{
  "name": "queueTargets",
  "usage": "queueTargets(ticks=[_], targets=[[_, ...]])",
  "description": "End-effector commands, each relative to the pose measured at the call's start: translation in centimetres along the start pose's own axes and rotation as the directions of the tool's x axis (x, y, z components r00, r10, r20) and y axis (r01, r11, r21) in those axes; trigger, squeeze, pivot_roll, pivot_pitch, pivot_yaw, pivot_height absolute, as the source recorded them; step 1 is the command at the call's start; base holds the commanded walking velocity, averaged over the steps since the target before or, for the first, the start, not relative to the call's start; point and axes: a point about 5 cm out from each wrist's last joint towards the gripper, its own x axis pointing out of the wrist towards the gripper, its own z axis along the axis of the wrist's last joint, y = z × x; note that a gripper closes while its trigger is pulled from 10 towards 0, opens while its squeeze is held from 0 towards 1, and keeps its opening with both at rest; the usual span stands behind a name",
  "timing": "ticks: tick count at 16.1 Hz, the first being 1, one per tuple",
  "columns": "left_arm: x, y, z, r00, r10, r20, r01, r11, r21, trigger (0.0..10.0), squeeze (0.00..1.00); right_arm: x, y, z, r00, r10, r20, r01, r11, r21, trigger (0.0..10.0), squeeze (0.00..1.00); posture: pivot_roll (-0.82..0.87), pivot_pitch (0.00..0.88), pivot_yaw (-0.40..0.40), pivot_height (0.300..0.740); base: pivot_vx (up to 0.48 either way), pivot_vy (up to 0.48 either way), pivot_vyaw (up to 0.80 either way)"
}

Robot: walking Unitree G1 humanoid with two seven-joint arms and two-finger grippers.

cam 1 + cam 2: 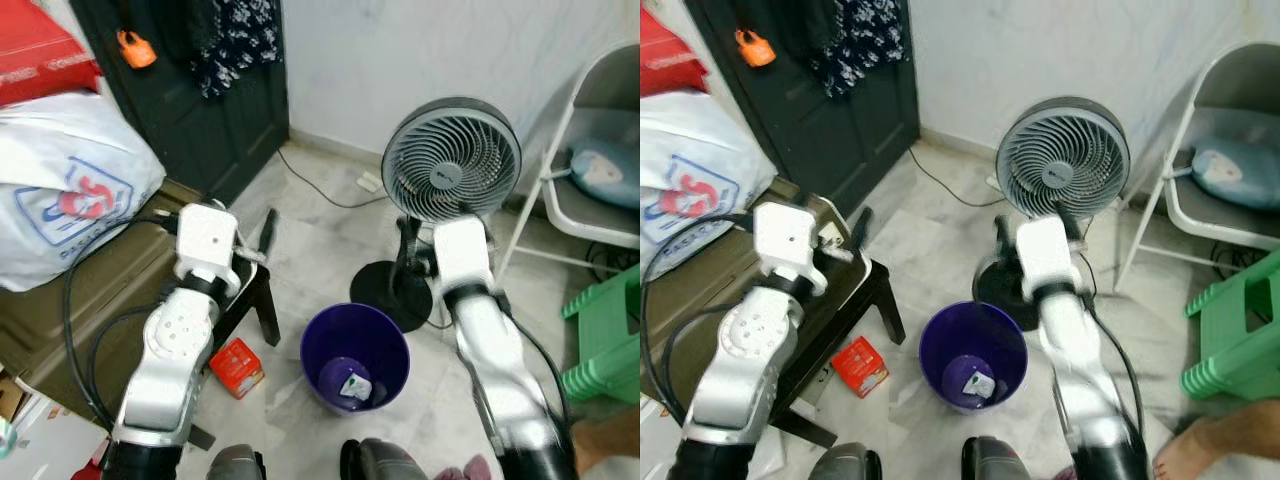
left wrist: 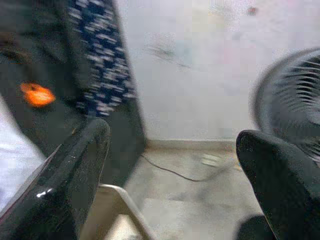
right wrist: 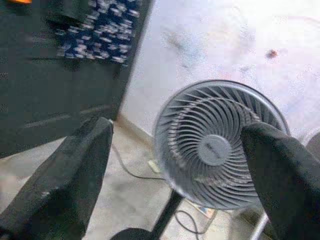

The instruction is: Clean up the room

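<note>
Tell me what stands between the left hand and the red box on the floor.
The left hand is raised, open and empty, over the corner of the dark table. The red box lies on the floor beside the table's black leg, left of the purple bin. That table edge and leg stand in the way.

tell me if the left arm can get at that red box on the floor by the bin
Probably yes. The red box lies on open floor just below the left gripper, whose fingers are spread and empty. The dark table leg stands close beside it, so the arm would need to come down clear of that.
</note>
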Motion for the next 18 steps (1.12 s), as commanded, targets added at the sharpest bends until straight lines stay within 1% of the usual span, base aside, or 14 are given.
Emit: queueTargets(ticks=[1,2,3,4,8,11,12,14,17,18], targets=[[0.2,0.2,0.0,1.0,0.02,0.007,-0.02,1.0,0.016,10.0,0.0,-0.1,0.0,0.8,0.999,0.019,0.039,-0.018,1.0,-0.009,10.0,1.0,0.0,0.0,0.003,0.74,0.0,0.0,0.0],[0.1,0.3,-0.2,0.999,0.038,0.007,-0.038,0.999,0.0,10.0,0.0,-0.6,0.0,0.8,0.998,0.035,0.053,-0.033,0.998,-0.052,10.0,0.0,-0.01,0.0,-0.002,0.74,0.0,0.0,0.0],[0.0,0.4,-0.4,0.999,0.05,0.007,-0.05,0.999,-0.013,10.0,0.0,-0.6,0.0,0.7,0.997,0.039,0.059,-0.034,0.996,-0.079,10.0,0.0,-0.01,0.0,0.0,0.74,0.0,0.0,0.0],[0.1,0.3,-0.5,0.999,0.051,0.008,-0.051,0.999,-0.016,10.0,0.0,-0.5,-0.1,0.7,0.997,0.035,0.062,-0.03,0.996,-0.081,10.0,0.0,-0.01,0.0,0.0,0.74,0.0,0.0,0.0],[1.2,0.6,-0.5,0.997,0.076,0.032,-0.075,0.997,-0.018,10.0,0.0,0.5,0.2,1.7,0.99,0.077,0.116,-0.065,0.993,-0.103,10.0,0.0,-0.02,0.0,0.006,0.74,0.0,0.0,0.8],[1.4,1.3,-0.8,0.987,0.159,0.007,-0.159,0.987,-0.028,10.0,0.0,1.2,0.1,2.0,0.989,0.073,0.127,-0.063,0.995,-0.084,10.0,0.0,-0.01,0.0,0.0,0.74,0.0,0.0,0.8],[1.5,2.0,-1.1,0.978,0.209,-0.008,-0.21,0.977,-0.04,10.0,0.0,1.8,0.3,2.3,0.988,0.07,0.139,-0.061,0.996,-0.07,10.0,0.0,-0.01,0.0,-0.005,0.74,0.0,0.0,0.8],[1.6,3.0,-1.5,0.966,0.258,-0.012,-0.258,0.963,-0.073,10.0,0.0,2.7,0.6,2.7,0.985,0.069,0.159,-0.061,0.997,-0.055,10.0,0.0,0.0,0.0,-0.01,0.74,0.0,0.0,0.8],[1.5,3.3,-1.8,0.959,0.283,-0.017,-0.283,0.955,-0.082,10.0,0.0,3.2,0.7,2.9,0.984,0.068,0.167,-0.063,0.997,-0.037,10.0,0.0,0.0,0.0,-0.008,0.74,0.0,0.0,0.8],[1.4,3.2,-2.0,0.961,0.275,-0.03,-0.277,0.957,-0.086,10.0,0.0,3.4,1.0,3.1,0.981,0.084,0.175,-0.084,0.996,-0.01,10.0,0.0,0.0,0.0,-0.011,0.74,0.0,0.0,0.8]])
